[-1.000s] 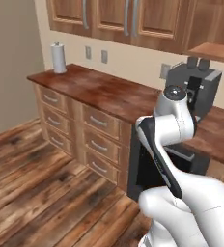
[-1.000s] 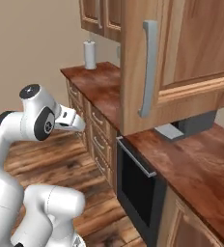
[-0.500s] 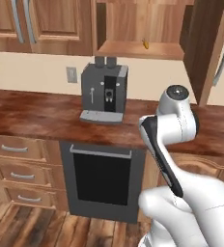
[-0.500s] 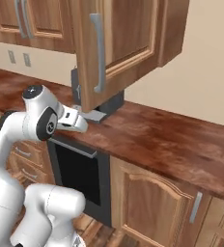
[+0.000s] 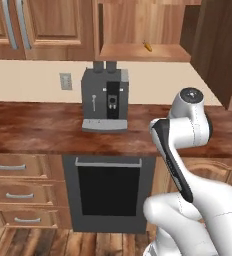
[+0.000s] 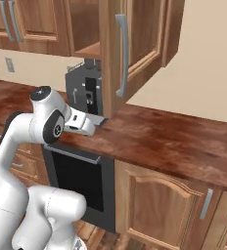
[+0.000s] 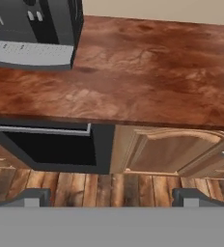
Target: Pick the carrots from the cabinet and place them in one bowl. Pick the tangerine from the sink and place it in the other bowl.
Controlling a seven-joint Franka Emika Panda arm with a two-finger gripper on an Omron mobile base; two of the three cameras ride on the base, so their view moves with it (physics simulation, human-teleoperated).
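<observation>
The cabinet (image 5: 138, 25) hangs open above the counter, its door (image 5: 219, 47) swung out to the right. One small orange carrot (image 5: 147, 46) lies on its shelf. In the right base view the same cabinet door (image 6: 135, 44) juts toward me with its long handle. My gripper (image 6: 100, 120) is held low in front of the counter edge, well below the shelf. In the hand view it (image 7: 111, 197) is open and holds nothing, looking down on the counter and the floor. The bowls, the sink and the tangerine are out of view.
A dark grey coffee machine (image 5: 105, 97) stands on the reddish wood counter (image 5: 33, 127) under the cabinet, also visible as the coffee machine (image 7: 34, 24). A black oven (image 5: 108, 192) sits below it, with drawers (image 5: 10, 167) to its left. Closed wall cabinets (image 5: 38, 22) hang at the left.
The whole picture has shifted as the base drove: the coffee machine, the oven and the open cabinet now face me squarely. The arm keeps its pose and the gripper stays open.
</observation>
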